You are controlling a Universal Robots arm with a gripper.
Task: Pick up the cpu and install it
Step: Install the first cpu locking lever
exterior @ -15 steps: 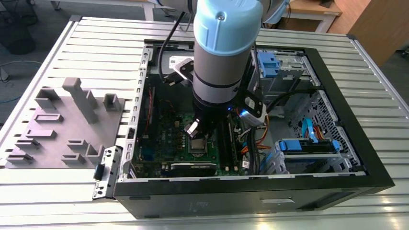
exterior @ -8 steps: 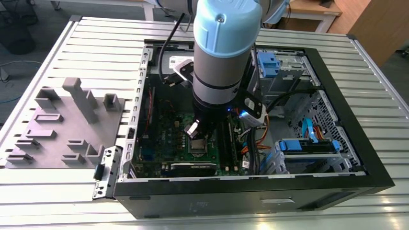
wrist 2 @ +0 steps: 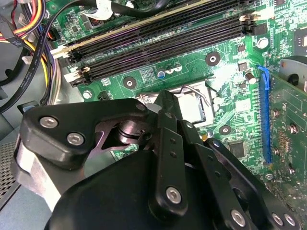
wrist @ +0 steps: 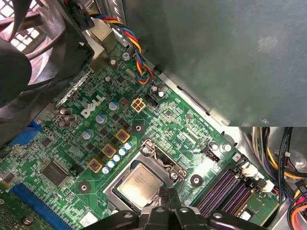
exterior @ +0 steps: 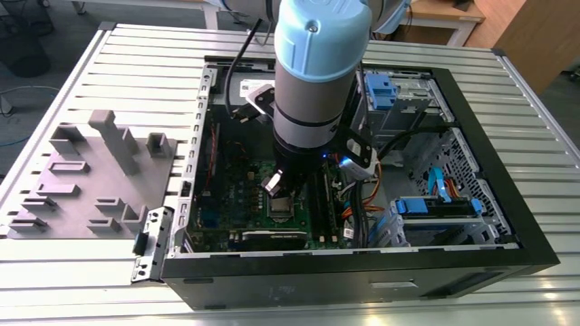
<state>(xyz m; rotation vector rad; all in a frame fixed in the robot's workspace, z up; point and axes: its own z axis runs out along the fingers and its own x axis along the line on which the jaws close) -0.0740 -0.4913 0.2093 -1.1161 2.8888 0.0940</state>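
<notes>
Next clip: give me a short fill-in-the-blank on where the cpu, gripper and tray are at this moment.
1. The cpu lies in the socket of the ____ motherboard.
2. In the exterior view, the gripper is down inside the open computer ____.
3. The grey tray lies on the table at the exterior view's ____ of the case.
4. In the second wrist view, the long memory slots by the socket are ____ in colour.

Missing words: green; case; left; black
</notes>
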